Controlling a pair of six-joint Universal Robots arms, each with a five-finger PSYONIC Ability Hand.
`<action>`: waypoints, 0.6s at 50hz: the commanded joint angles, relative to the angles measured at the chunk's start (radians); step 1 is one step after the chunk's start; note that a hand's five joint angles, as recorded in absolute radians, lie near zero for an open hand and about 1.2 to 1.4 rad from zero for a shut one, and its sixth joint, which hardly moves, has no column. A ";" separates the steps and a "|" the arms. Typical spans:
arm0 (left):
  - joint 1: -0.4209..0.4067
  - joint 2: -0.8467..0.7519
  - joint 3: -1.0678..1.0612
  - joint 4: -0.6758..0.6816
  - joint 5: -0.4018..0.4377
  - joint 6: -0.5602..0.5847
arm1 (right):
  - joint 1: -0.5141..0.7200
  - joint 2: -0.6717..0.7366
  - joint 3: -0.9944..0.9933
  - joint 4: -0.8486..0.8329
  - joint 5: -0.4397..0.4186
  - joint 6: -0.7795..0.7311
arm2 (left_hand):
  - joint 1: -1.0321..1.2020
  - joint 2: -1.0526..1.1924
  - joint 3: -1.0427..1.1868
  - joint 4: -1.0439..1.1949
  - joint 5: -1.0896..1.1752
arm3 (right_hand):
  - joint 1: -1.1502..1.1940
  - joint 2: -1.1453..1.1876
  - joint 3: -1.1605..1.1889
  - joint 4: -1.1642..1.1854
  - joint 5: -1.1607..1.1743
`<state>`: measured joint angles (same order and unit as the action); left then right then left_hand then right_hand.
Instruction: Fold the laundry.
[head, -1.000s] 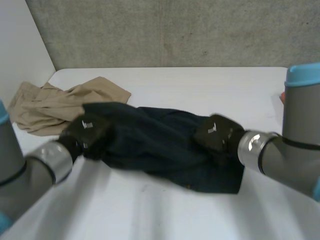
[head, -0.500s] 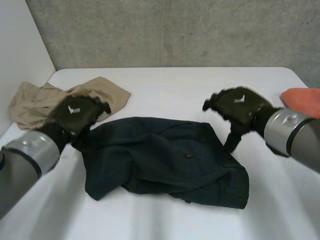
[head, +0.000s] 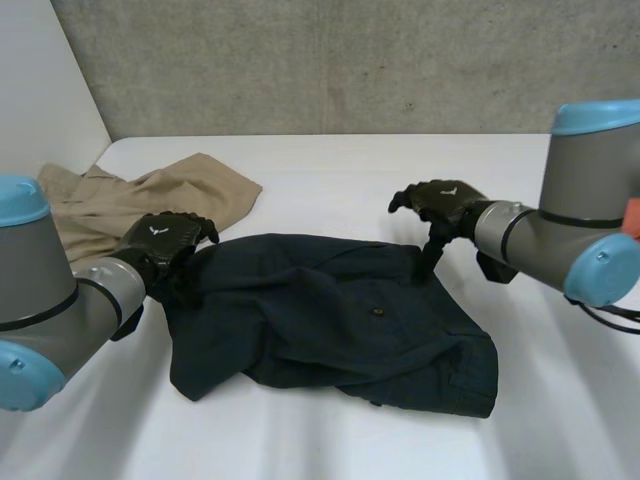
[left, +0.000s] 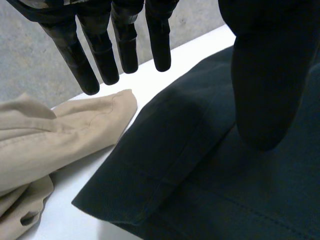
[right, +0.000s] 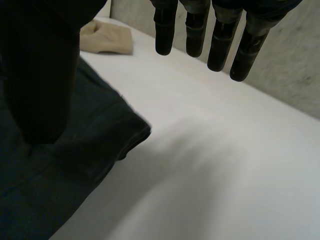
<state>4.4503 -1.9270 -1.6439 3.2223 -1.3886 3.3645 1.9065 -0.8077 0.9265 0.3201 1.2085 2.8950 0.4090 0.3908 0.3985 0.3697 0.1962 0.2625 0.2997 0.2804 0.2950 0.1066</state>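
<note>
A dark navy garment (head: 330, 320) lies spread and rumpled on the white table (head: 380, 180). My left hand (head: 160, 238) hovers over its far left corner. The fingers (left: 127, 45) hang straight with the thumb apart, and nothing is between them above the navy cloth (left: 210, 170). My right hand (head: 445, 203) is above the far right corner. Its thumb points down toward the cloth edge, and its fingers (right: 197, 30) are straight and empty over the navy hem (right: 75, 150).
A crumpled tan garment (head: 150, 195) lies at the back left, just beyond my left hand and close to the navy corner (left: 65, 140). A sliver of orange cloth (head: 632, 215) shows at the right edge. A grey wall stands behind the table.
Both hands let go of the navy garment, which dropped flat and spread out. The hands opened, and are still moving over its far corners.
</note>
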 joint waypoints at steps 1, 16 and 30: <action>0.000 -0.047 0.030 0.005 -0.017 0.010 | 0.035 0.090 -0.037 -0.001 -0.003 0.017 | 0.030 0.049 0.041 0.070 0.069 | -0.004 -0.041 -0.022 -0.037 -0.023; -0.002 -0.159 0.114 0.031 -0.032 0.101 | 0.074 0.189 -0.120 0.002 -0.012 0.081 | 0.699 0.718 0.710 0.739 0.738 | 0.821 0.784 0.803 0.789 0.803; -0.092 -0.219 0.524 0.264 -0.036 0.185 | 0.072 0.046 -0.227 -0.398 0.178 0.118 | 0.987 1.005 0.998 1.027 1.026 | 1.134 1.097 1.116 1.101 1.115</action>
<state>4.4178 -2.1420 -1.3445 3.3663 -1.4215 3.5134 1.9793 -0.6429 0.7187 0.1858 1.2747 3.0202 1.1526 1.1960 1.1888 1.1983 0.9876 0.9669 1.1758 1.1770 1.1890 0.9790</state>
